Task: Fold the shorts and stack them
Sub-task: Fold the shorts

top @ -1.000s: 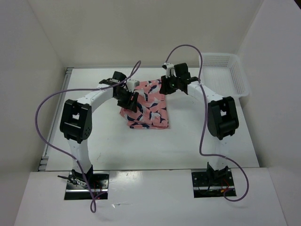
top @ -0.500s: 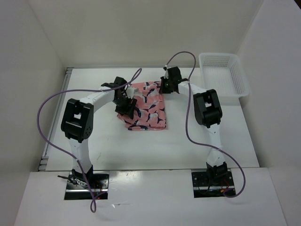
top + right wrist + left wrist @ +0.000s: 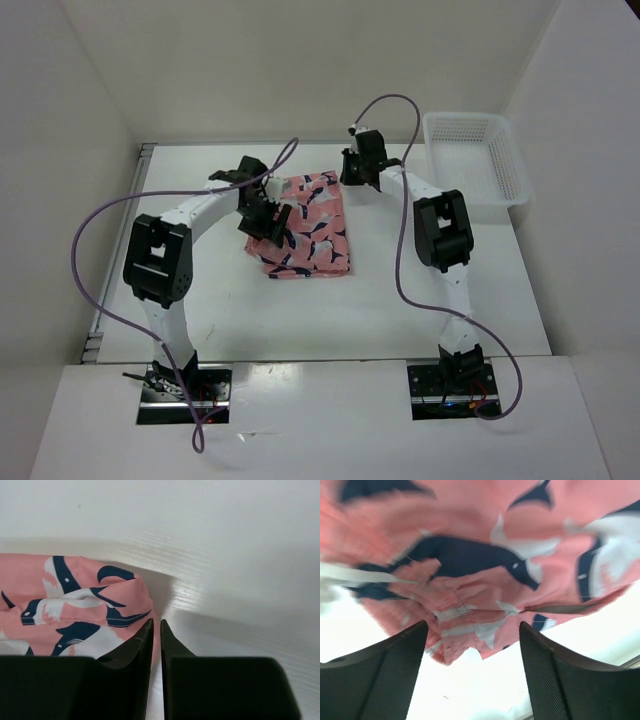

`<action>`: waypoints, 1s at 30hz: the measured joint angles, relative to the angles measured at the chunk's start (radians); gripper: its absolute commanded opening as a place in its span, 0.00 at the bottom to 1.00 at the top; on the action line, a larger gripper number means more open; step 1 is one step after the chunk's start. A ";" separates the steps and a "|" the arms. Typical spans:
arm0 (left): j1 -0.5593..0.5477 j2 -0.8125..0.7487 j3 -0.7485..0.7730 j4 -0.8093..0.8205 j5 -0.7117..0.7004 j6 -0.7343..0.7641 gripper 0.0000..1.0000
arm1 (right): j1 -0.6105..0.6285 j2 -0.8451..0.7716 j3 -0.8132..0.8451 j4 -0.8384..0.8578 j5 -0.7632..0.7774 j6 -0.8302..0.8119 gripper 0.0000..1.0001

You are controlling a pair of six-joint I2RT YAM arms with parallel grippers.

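The shorts (image 3: 308, 225) lie folded and flat on the table (image 3: 400, 300), between the two arms. The left gripper (image 3: 268, 215) is at their left edge, partly above the cloth. In the left wrist view its fingers (image 3: 385, 675) stand wide apart, released. The gathered edge of the shorts (image 3: 470, 580) is just in front of them and reaches into the gap, but no finger presses on it.

The right gripper (image 3: 355, 172) is at the far right corner of the shorts. In its own view the fingers (image 3: 132, 650) are almost closed, with only a thin slit between them. The shorts (image 3: 75, 600) lie beside them, and the hem touches the nearer fingertip. Whether cloth is pinched, I cannot tell. The basket (image 3: 515, 175) stands well apart, on the right.
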 measured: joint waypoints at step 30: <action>0.650 -0.629 -0.299 0.227 -0.036 -0.001 1.00 | -0.272 -1.375 -0.834 -0.407 0.092 -0.379 0.75</action>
